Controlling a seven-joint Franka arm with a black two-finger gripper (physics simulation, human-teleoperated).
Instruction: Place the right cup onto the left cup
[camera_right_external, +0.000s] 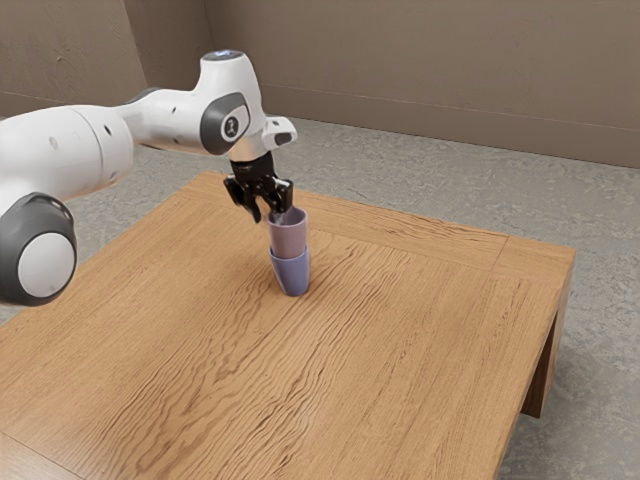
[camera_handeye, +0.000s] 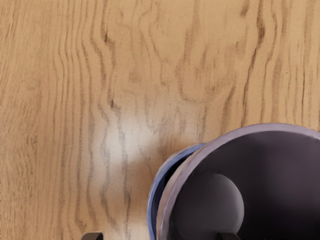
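Wooden surface; blue cup upright. Mauve-pink cup, tapered, dark inside, stacked in blue's mouth. Exterior view: claw at pink's 11 o'clock, spread wide about the rim, gripping nothing.

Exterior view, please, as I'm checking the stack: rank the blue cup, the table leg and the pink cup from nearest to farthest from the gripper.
1. Pink cup: top of the stack, rim at the gripper.
2. Blue cup: directly underneath.
3. Table leg: toward the exterior view's right.
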